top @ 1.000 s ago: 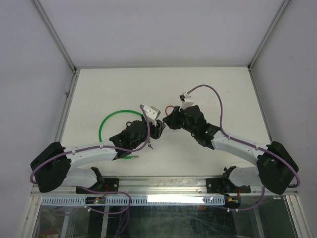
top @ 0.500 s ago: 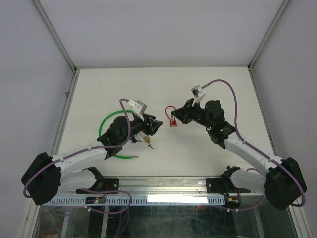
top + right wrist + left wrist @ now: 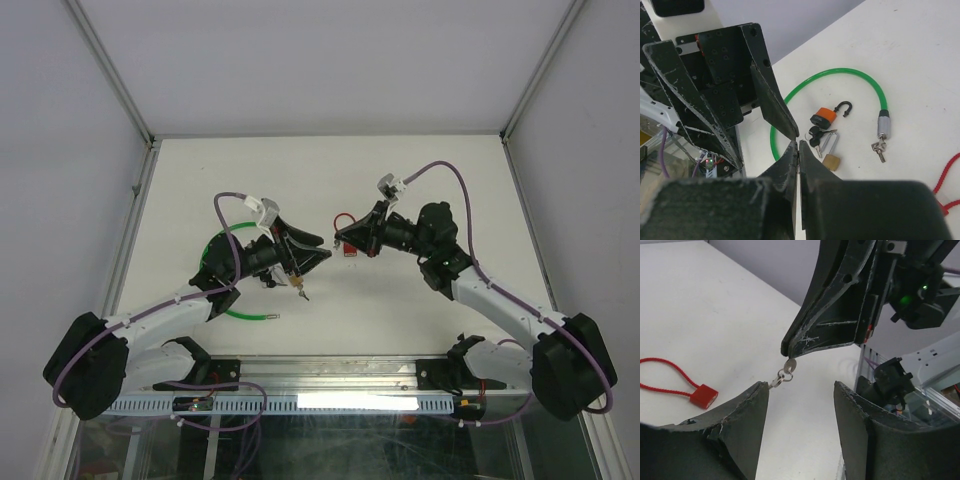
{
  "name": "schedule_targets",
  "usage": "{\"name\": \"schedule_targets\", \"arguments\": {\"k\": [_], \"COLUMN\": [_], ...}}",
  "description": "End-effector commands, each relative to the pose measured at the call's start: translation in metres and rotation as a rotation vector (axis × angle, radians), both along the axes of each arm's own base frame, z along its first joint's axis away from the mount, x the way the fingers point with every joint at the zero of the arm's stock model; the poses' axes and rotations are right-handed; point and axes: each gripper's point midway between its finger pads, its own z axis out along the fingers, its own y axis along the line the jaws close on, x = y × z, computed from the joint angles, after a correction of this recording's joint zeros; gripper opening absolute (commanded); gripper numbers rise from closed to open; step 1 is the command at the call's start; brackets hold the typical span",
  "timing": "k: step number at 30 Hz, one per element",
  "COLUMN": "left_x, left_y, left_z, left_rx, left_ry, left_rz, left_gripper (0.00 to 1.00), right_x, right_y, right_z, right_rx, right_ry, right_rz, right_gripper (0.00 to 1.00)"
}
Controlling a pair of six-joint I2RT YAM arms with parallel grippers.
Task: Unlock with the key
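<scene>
Left claw [image 3: 324, 248]: jaws gone from a narrow gap to a wide fork, and the key [image 3: 789, 366] pinched in the tips of the right claw [image 3: 338, 240] now sits just outside that gap. Its wrist has rolled and its arm has swung off left, so the small locks [image 3: 299, 288] once tucked under its body lie open just below its tips. Right claw: body drawn back rightward and tilted up; the red lock [image 3: 350, 251], partly hidden beneath it a second ago, shows just under its tips.
</scene>
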Motion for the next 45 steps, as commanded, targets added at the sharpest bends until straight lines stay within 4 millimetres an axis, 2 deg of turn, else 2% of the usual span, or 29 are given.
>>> {"name": "schedule_targets", "arguments": {"k": [1,10,14,20,26,34,45], "left_x": [-0.016,-0.014,-0.017,-0.020,-0.021,-0.021,-0.023], "left_y": [-0.002,-0.004,-0.006,-0.010,-0.010,-0.012,-0.015], "left_z": [0.028,0.028,0.028,0.022,0.022,0.021,0.020], "left_rx": [-0.112,-0.155,-0.162,-0.153,-0.151,-0.154,-0.153], "left_ry": [-0.041,0.006,0.010,0.017,0.017,0.027,0.037], "left_rz": [-0.095,-0.117,-0.143,-0.176,-0.185,-0.194,-0.221], "left_gripper": [0.56,0.54,0.50,0.37,0.33,0.23,0.20], "right_x": [-0.010,-0.022,-0.023,-0.023,-0.023,-0.025,-0.027], "right_y": [0.006,0.010,0.011,0.012,0.012,0.013,0.016], "right_z": [0.023,0.026,0.025,0.026,0.027,0.027,0.025], "right_rx": [0.083,0.126,0.127,0.138,0.141,0.140,0.135], "right_ry": [-0.069,-0.065,-0.053,-0.049,-0.049,-0.049,-0.050], "right_rz": [0.080,0.146,0.158,0.163,0.161,0.175,0.192], "right_gripper": [0.00,0.00,0.00,0.00,0.00,0.00,0.00]}}
